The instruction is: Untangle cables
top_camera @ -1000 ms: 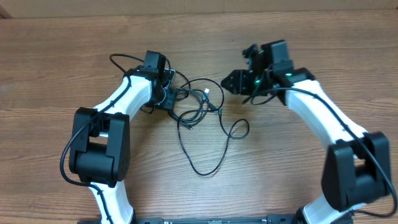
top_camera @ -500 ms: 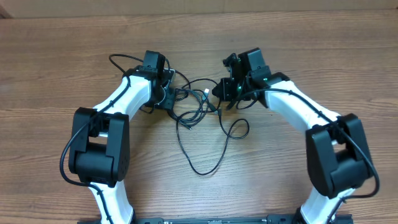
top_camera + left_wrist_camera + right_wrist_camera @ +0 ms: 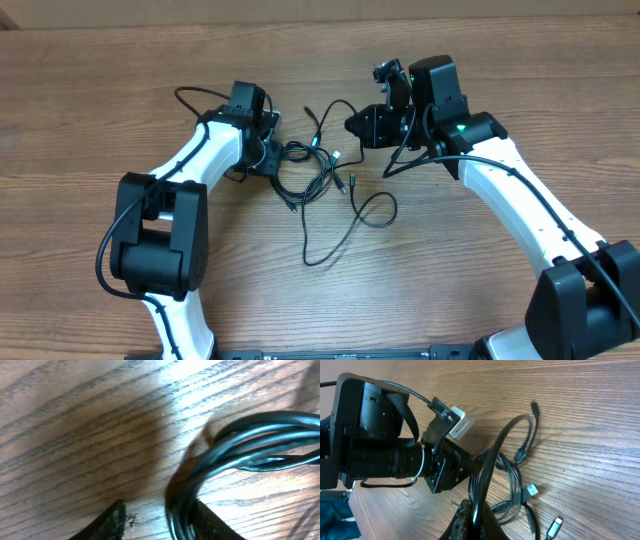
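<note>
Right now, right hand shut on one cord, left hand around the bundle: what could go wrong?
1. The left hand straddles the cables with a gap on one side, so they look unclamped. A pull by the right hand could drag the whole bundle instead of freeing its cord.
2. The loops cross between the hands; pulling may tighten them into a knot.
3. The hands sit close together, so a collision is possible.

Brown wood-grain table (image 3: 100, 80) fills the view. Black cables (image 3: 322, 185) lie tangled at its middle, one long loop trailing toward the near side, a silvery plug (image 3: 337, 156) resting just beside the knot.
</note>
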`<state>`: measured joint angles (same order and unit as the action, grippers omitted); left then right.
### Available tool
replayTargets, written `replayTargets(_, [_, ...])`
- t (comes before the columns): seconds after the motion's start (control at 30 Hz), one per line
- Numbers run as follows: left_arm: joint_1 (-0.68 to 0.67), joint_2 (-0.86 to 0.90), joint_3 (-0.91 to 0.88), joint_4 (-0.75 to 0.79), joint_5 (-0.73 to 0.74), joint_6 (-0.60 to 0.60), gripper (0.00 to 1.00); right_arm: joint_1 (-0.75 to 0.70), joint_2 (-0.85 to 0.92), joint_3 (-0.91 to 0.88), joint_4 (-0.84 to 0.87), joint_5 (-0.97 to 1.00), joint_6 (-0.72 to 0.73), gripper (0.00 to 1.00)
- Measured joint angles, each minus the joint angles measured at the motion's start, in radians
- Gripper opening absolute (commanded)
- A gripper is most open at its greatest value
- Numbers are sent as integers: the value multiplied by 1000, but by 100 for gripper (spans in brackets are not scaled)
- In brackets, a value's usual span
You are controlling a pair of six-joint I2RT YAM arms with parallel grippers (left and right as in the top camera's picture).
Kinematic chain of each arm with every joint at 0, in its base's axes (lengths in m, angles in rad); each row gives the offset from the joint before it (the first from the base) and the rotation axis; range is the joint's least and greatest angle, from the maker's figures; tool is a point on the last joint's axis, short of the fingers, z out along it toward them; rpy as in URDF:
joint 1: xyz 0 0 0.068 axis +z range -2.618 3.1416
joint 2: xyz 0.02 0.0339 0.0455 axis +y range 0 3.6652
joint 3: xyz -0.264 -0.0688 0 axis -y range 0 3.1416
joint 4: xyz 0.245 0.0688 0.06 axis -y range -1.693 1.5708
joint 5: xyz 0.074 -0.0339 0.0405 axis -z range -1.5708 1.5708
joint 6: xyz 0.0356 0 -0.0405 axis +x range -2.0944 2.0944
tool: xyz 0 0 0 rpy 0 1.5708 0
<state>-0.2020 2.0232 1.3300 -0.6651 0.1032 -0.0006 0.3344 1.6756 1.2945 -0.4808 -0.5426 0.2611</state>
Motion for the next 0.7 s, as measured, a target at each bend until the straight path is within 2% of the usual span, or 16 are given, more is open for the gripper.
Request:
replayTargets(0.13, [5, 0, -2, 2, 6, 1, 10, 0, 0, 0, 1, 0, 0, 4])
replayTargets(0.2, [6, 1, -3, 4, 11, 2, 4, 0, 0, 0, 1, -1, 0, 4])
replayTargets(0.5, [7, 1, -3, 5, 12, -1, 4, -9, 0, 0, 2, -3, 1, 4])
replayTargets(0.7, [-8, 1, -3, 4, -61, -90, 4, -87, -21, 0, -2, -51, 21, 4])
